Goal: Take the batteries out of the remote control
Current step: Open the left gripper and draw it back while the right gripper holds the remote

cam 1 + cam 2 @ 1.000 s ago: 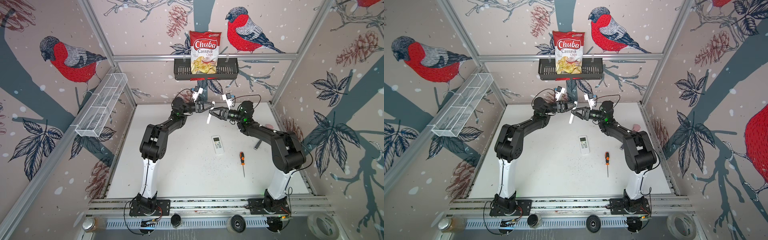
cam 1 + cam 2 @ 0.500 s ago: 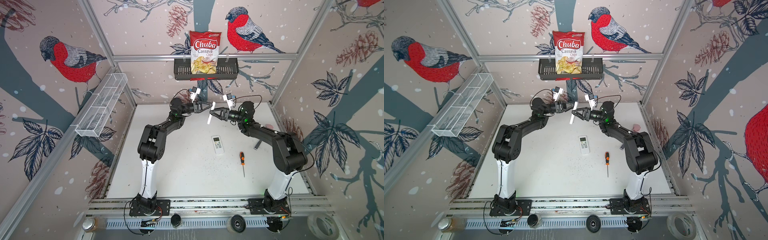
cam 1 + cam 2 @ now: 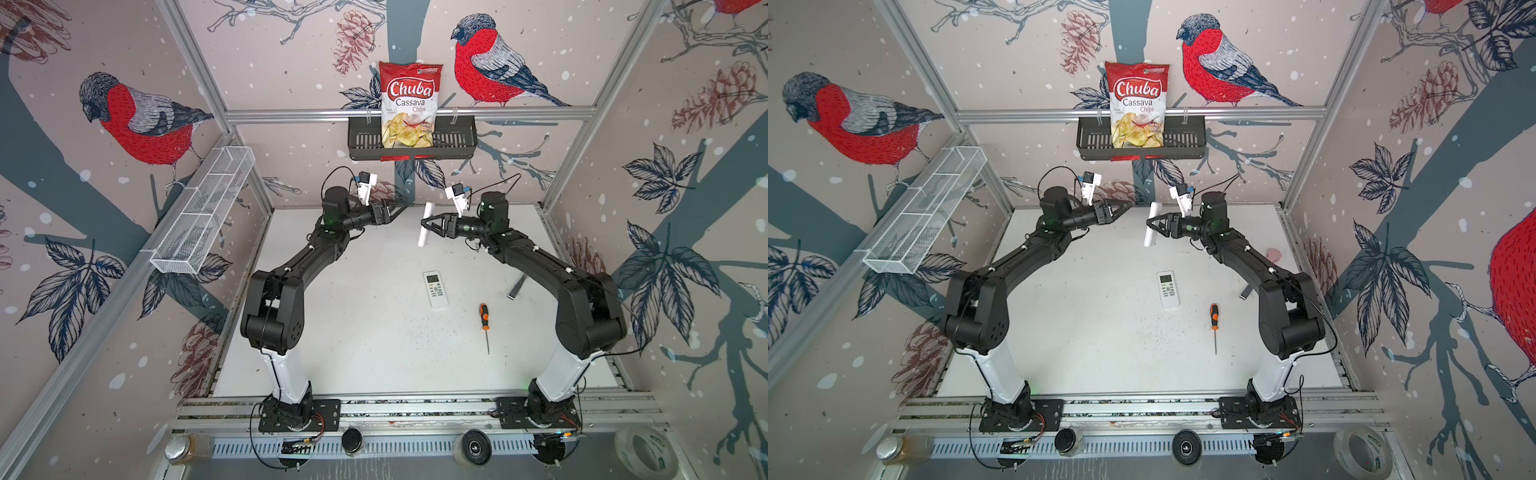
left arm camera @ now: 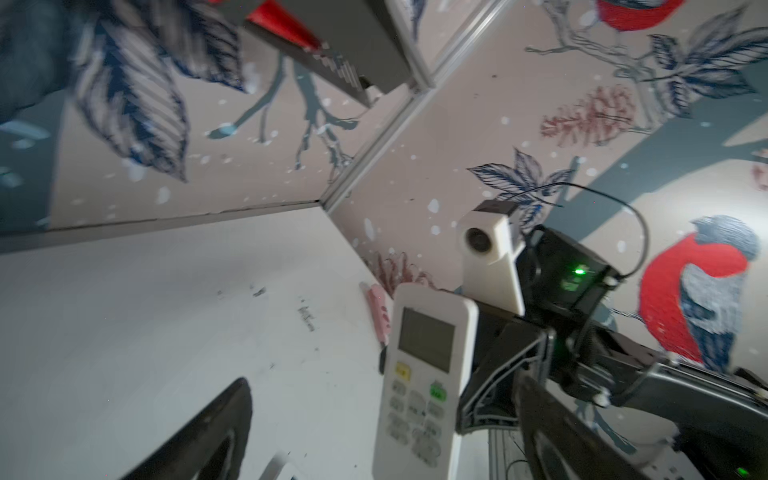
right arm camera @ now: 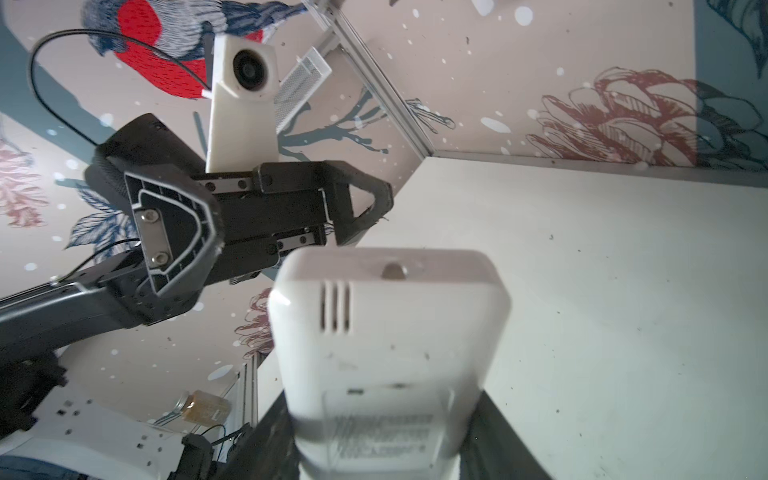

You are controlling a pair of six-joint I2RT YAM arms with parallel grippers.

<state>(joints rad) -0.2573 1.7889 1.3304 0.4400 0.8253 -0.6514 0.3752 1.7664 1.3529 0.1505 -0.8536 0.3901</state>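
My right gripper (image 3: 424, 225) (image 3: 1150, 225) is shut on a white remote control (image 3: 422, 240) (image 3: 1148, 240) and holds it upright in the air at the back middle. In the right wrist view the remote's back (image 5: 390, 332) with its printed label fills the space between my right gripper's (image 5: 386, 451) jaws. The left wrist view shows its button side (image 4: 424, 374). My left gripper (image 3: 398, 206) (image 3: 1124, 205) (image 4: 384, 415) stands open to the left of the remote, apart from it. The batteries are hidden.
A second white remote (image 3: 435, 289) (image 3: 1169, 289) lies face up on the table. Right of it lie an orange-handled screwdriver (image 3: 484, 322) (image 3: 1214, 320) and a grey strip (image 3: 516, 286). A black basket (image 3: 361, 143) with a chips bag hangs on the back wall.
My left gripper has opened and drawn back to the left, away from the held remote. The right gripper and the remote have stayed in place.
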